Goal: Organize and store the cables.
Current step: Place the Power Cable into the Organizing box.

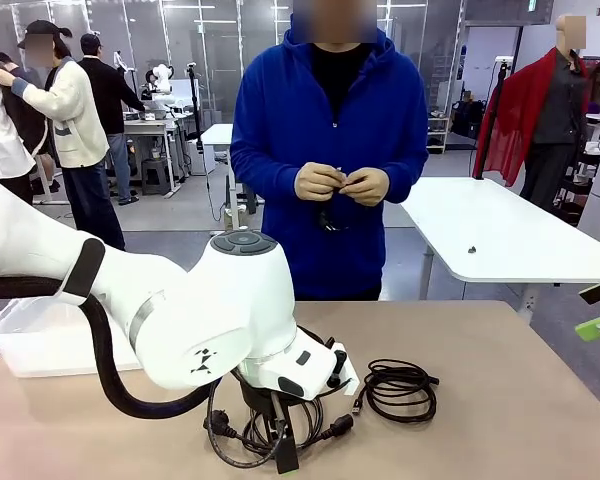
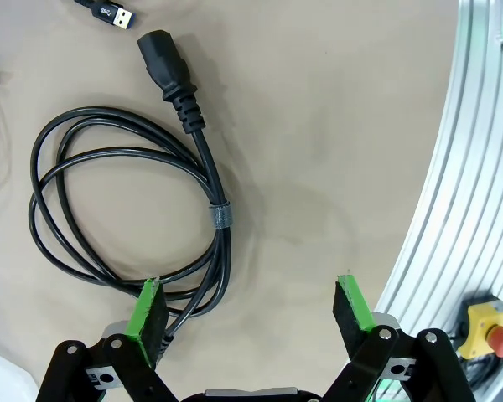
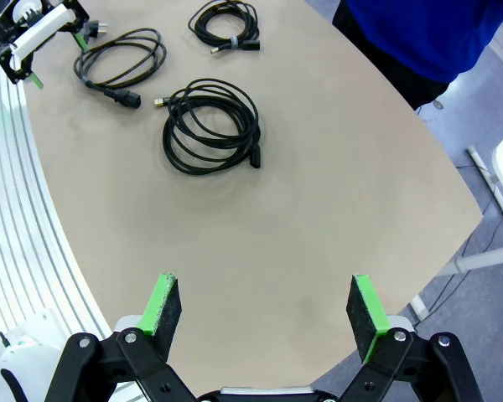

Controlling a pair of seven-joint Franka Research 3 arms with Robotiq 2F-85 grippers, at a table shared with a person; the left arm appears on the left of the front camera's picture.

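1. Translucent white plastic bin [image 1: 30,350]: at the far left of the tan table top [image 1: 500,420] in the front view. Its contents cannot be made out.
2. Left gripper [image 2: 251,303]: pointed down at the table. Its wrist view shows the green-padded fingers spread wide, with part of a black cord and bare table between them. In the front view it [image 1: 283,445] sits low beneath the white arm's wrist.
3. Black power cord coil [image 2: 211,167], bound by a grey strap and ending in a chunky plug: flat on the table. The wrist view puts its lower loop just beside one pad, inside the gap; contact cannot be judged. The front view shows it [image 1: 230,445] under the gripper.
4. Black USB plug [image 2: 109,13]: at the top edge of the left wrist view, apart from the power plug.
5. Thin black cable coil [image 1: 398,388]: on the table, right of the left gripper. The right wrist view shows it [image 3: 211,126] too, and adds a smaller strapped black coil [image 3: 226,23] farther off.
6. Person's hands [image 1: 340,183]: together at waist height beyond the far edge, with something small and dark below them.
7. Right gripper [image 3: 264,306]: over bare table, fingers fully apart and empty. The front view catches it [image 1: 595,312] at the right edge.
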